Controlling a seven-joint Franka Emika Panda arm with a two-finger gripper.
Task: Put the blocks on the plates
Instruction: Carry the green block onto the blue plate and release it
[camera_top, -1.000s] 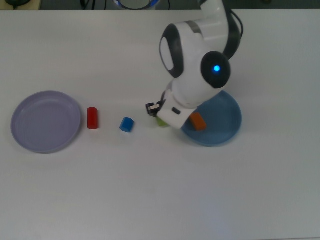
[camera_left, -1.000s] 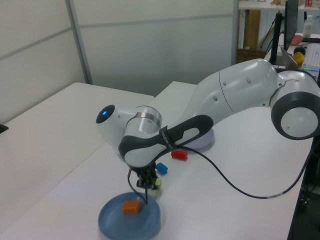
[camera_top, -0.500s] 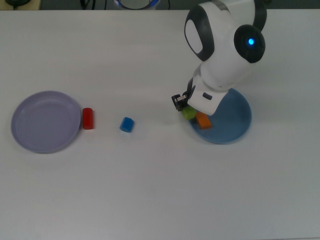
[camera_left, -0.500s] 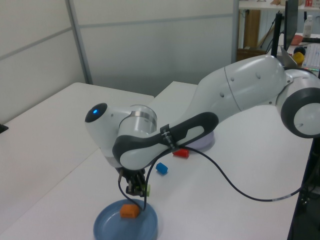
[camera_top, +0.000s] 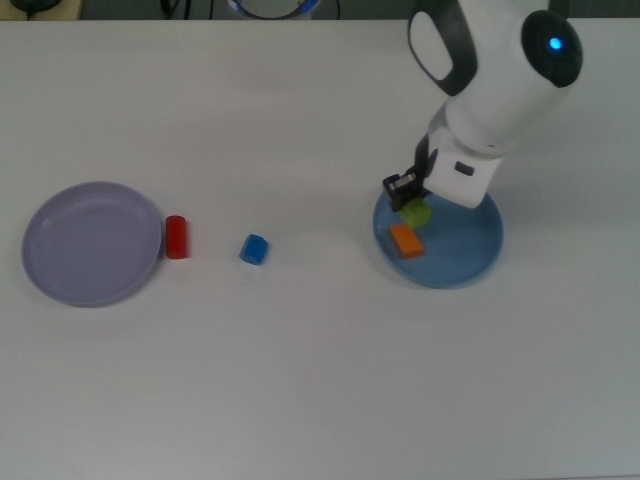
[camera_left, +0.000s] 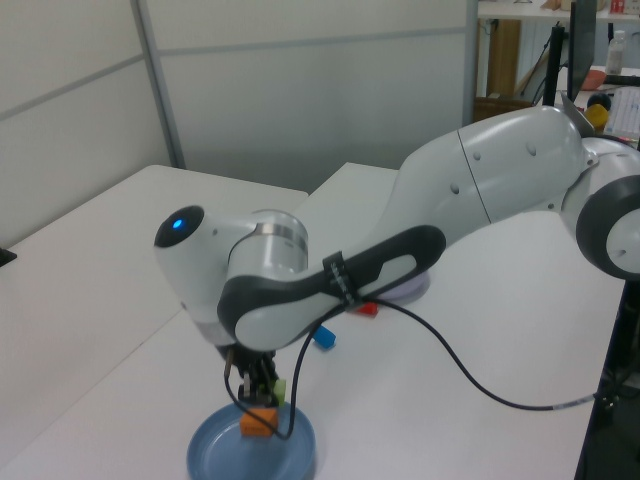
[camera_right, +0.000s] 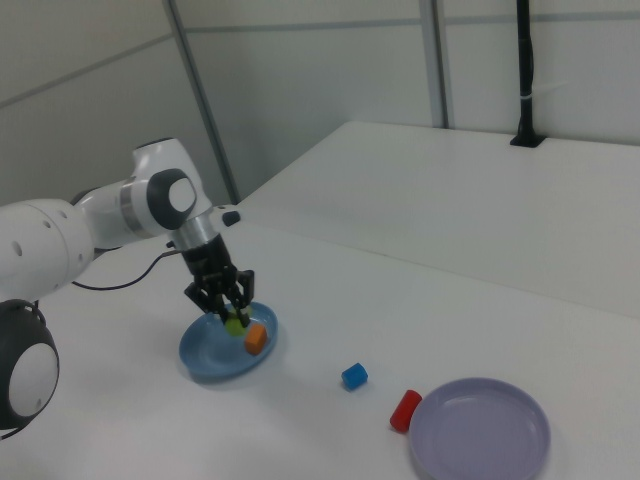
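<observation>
My gripper (camera_top: 412, 205) (camera_right: 233, 318) is shut on the green bar (camera_top: 416, 212) (camera_right: 235, 324) and holds it just above the light blue plate (camera_top: 470, 255) (camera_right: 205, 355) (camera_left: 290, 455). The orange block (camera_top: 405, 240) (camera_right: 254, 339) (camera_left: 257, 421) lies on that plate beside the green bar. On the table in the top view, the blue piece (camera_top: 253, 249) (camera_right: 354, 376) and the red cylinder (camera_top: 176, 237) (camera_right: 404, 411) lie between the two plates. The lavender plate (camera_top: 92, 243) (camera_right: 480, 431) stands bare at the top view's left, with the red cylinder next to its rim.
My white arm (camera_top: 495, 70) (camera_left: 420, 250) reaches in over the table from the top view's upper right. A black cable (camera_left: 450, 370) loops off the arm in the left view. A dark post (camera_right: 525, 70) stands on the far table in the right view.
My gripper has lifted the green bar off the table and carried it toward the top view's right, from beside the light blue plate to over its rim. The plate shifted slightly right.
</observation>
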